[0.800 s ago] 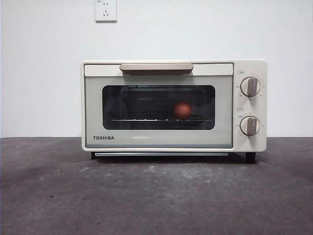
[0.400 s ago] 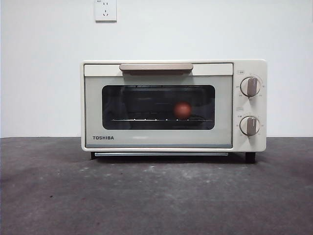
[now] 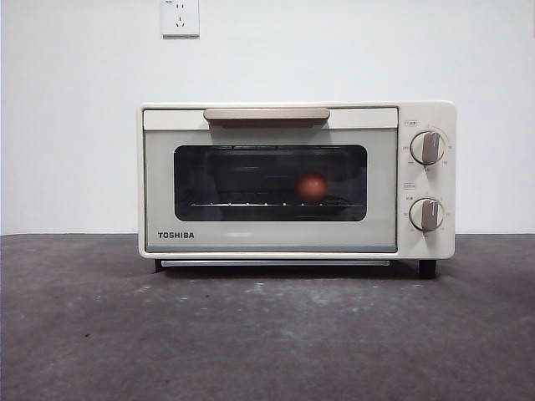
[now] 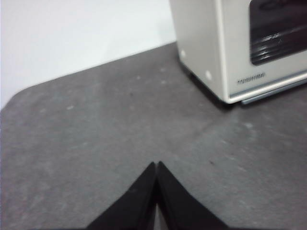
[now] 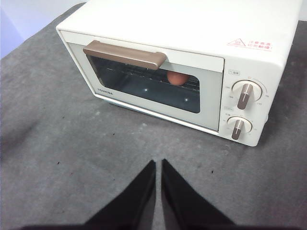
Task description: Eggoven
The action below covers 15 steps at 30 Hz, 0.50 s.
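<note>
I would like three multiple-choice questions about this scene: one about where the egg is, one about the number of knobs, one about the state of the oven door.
1. Where is the egg?
A. on the table
B. inside the oven, on the rack
C. on top of the oven

2. How many knobs has the oven?
A. one
B. two
C. three

3. The oven door is
A. shut
B. fully open
C. removed

Answers:
1 B, it shows behind the window.
2 B, upper knob and lower knob.
3 A, it stands flush with the front.
</note>
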Each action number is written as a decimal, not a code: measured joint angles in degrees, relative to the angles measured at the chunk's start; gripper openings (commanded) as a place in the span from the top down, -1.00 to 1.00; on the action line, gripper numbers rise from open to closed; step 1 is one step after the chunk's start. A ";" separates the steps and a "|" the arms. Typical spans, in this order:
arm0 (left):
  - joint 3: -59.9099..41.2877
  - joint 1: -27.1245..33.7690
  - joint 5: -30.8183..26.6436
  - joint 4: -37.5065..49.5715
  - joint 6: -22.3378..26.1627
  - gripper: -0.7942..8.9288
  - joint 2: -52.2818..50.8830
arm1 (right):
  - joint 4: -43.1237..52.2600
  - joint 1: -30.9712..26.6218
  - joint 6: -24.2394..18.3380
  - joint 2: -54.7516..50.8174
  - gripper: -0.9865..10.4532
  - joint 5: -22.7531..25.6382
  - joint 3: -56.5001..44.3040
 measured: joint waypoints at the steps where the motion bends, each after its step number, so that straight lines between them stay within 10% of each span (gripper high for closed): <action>1: -0.02 0.15 -0.15 0.00 -0.02 0.82 0.00 | 0.00 0.00 0.00 0.00 0.82 0.00 0.00; 15: -0.02 0.26 -0.33 -0.04 -1.33 0.82 -0.09 | 0.00 0.00 0.00 0.00 0.82 0.00 0.00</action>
